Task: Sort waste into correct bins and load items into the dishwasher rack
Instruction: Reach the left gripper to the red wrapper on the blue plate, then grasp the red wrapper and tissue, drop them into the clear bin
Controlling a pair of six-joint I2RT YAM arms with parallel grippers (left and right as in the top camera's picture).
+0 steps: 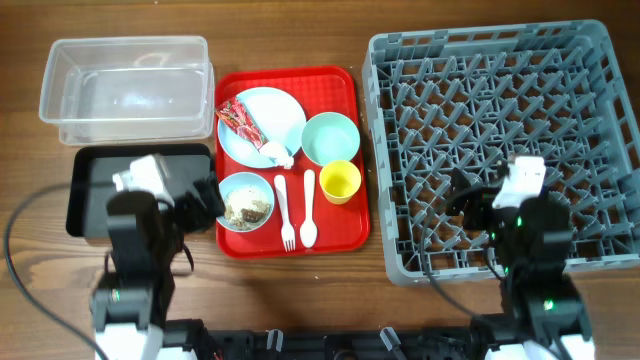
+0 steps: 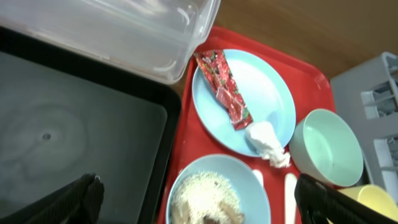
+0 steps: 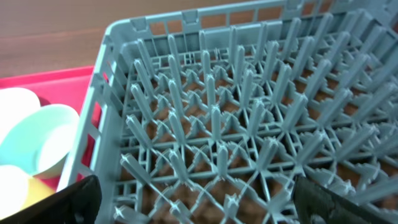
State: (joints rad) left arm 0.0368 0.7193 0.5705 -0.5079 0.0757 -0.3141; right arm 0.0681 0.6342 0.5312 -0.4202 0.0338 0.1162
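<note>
While nothing is gripped, left jaws hang spread wide over shallow black rectangular tray (image 1: pixel 90 165) | red printed snack wrapper (image 2: pixel 225 90) lies on pale blue round plate (image 2: pixel 270 93), ahead-right of them, long axis diagonal | left arm nearer | right jaws spread, empty, over grey pegged plastic rack (image 3: pixel 217 124)

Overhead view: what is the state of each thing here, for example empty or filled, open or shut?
clear container: empty, no lid
black tray: empty where visible
dishwasher rack: empty
plate: holds wrapper and tissue
near bowl: holds rice scraps
far bowl: empty
yellow cup: upright, empty
left gripper: fingers open, holding nothing
right gripper: fingers open, holding nothing
</note>
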